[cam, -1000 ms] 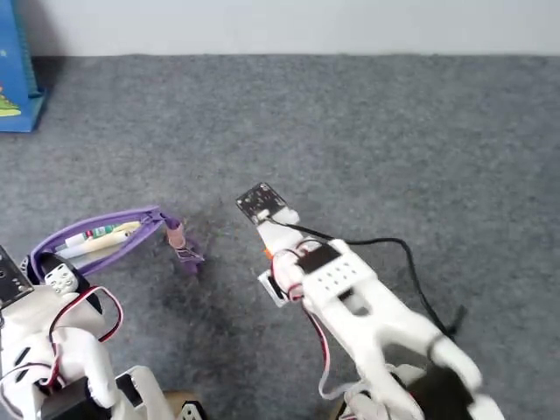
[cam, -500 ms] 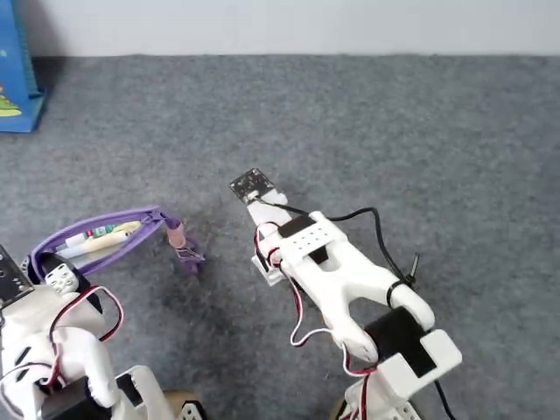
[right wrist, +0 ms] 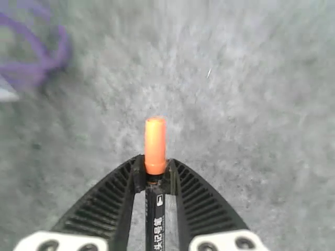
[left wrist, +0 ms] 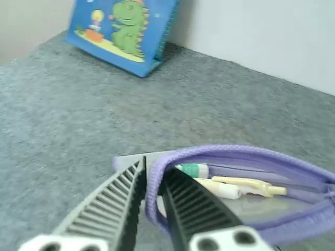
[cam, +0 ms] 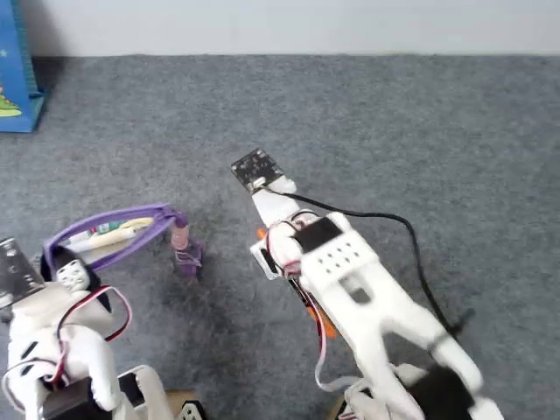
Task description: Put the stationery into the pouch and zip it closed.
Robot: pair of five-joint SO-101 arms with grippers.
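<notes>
- The left gripper [left wrist: 152,170] is clamped on the near-left end of the pouch [left wrist: 251,157]. One finger is outside the purple rim and one inside it, and the fabric is pinched between them.
- The pouch is purple, its zip undone and its mouth gaping. Inside lie a green-capped stick [left wrist: 192,169] and two cream pens [left wrist: 246,183], side by side along its length.
- From the high view the pouch [cam: 114,229] lies at the near left of the table, just beyond the left arm [cam: 52,332]. Its zip pull [cam: 185,254] hangs off the right end onto the grey surface.
- The right gripper [right wrist: 155,164] is closed on a pen [right wrist: 155,141] — a black barrel runs back between the fingers, and the orange cap sticks out past the fingertips.
- The right arm [cam: 350,271] stands near the middle of the table, to the right of the pouch and apart from it. A purple blur of the pouch [right wrist: 36,52] lies off to one side of the held pen.
- The table [cam: 394,131] is covered in grey carpet-like material — a blue picture book [cam: 17,79] with a green dinosaur on it [left wrist: 125,31] leans at the far left edge, well away from the pouch.
</notes>
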